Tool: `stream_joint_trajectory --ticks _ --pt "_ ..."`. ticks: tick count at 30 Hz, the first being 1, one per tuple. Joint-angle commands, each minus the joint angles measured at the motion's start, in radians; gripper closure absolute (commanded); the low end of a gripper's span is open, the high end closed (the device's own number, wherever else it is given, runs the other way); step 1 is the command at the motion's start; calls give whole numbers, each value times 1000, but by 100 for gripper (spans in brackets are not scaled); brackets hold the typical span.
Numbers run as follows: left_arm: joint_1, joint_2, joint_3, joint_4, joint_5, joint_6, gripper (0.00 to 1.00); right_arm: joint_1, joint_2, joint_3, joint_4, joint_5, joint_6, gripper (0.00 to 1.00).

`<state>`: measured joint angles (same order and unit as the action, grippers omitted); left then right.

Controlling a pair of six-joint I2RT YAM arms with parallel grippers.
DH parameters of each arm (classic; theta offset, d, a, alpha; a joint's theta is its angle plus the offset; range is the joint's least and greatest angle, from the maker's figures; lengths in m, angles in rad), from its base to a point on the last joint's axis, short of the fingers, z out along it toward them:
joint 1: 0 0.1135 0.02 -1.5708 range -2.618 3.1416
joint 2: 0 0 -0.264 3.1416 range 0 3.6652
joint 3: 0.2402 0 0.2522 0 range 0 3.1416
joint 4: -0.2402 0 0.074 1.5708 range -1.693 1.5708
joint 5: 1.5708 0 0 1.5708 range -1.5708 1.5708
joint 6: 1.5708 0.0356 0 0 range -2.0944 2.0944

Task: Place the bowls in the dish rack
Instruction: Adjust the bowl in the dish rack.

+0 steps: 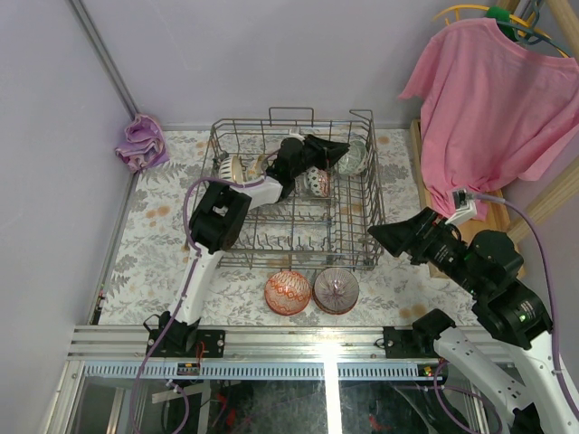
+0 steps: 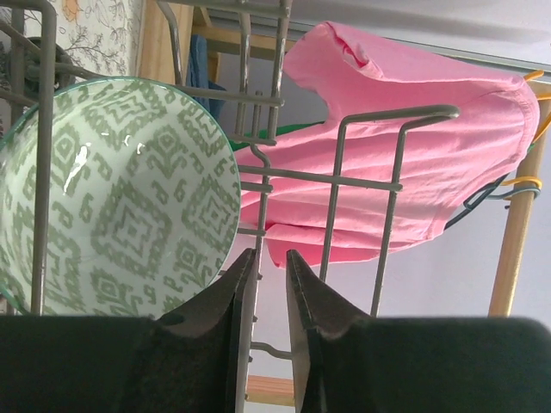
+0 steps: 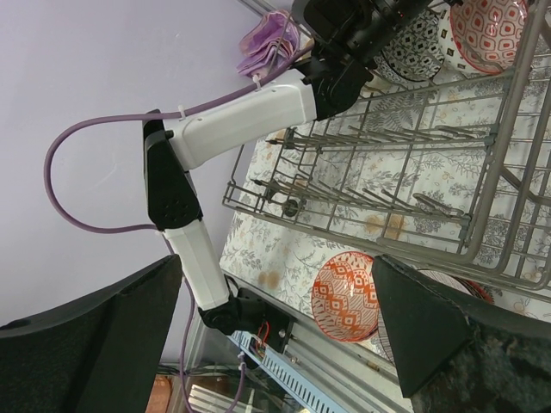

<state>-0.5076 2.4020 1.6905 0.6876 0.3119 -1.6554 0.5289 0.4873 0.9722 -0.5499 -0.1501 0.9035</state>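
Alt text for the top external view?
The left gripper reaches into a grey wire dish rack holding several patterned ceramic bowls. An orange-red bowl and a purple-grey bowl sit on the floral tabletop before it; the right gripper hangs open.

Green bowl: cream with sage-green diamonds and zigzags, pale green rim.
Red bowl: red diamond lattice on white.
Black bowl: black-and-white pattern.
Orange bowl: orange-red lattice on cream.
Maroon bowl: dusky maroon with fine lines.
Dish rack: grey wire.
Table cover: cream with grey leaves and orange blotches.
Shirt: pink.
Cloth: lilac.
My left gripper: black.
My right gripper: black.
My left arm: white with black joints and a purple cable.
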Motion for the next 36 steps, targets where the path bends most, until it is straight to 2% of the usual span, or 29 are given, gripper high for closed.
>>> stream_joint_trajectory --ticks 1,8,12,16,19,21,22,28,36 --pt "-4 -28 7 -155 3 103 81 -3 -11 -7 0 -22 14 0" --pt "-16 -125 88 -426 -62 390 79 -4 -29 -7 -12 -22 18 0" --pt "-32 -129 212 -616 -93 579 77 -4 -43 -16 -16 -22 26 1" --pt "-54 -116 313 -738 -112 720 74 -4 -52 -22 -18 -21 29 0" --pt "-78 -128 339 -789 -150 824 62 -4 -53 -23 -24 -20 29 0" --pt "-87 -123 365 -824 -163 901 43 -4 -55 -23 -26 -19 30 0" --pt "-92 -115 386 -844 -163 932 41 -4 -56 -22 -28 -19 29 0" --pt "-111 -50 522 -950 -165 1078 42 -4 -59 -23 -36 -14 25 1" --pt "-124 -22 545 -998 -220 1207 42 -4 -57 -26 -43 -10 21 1"
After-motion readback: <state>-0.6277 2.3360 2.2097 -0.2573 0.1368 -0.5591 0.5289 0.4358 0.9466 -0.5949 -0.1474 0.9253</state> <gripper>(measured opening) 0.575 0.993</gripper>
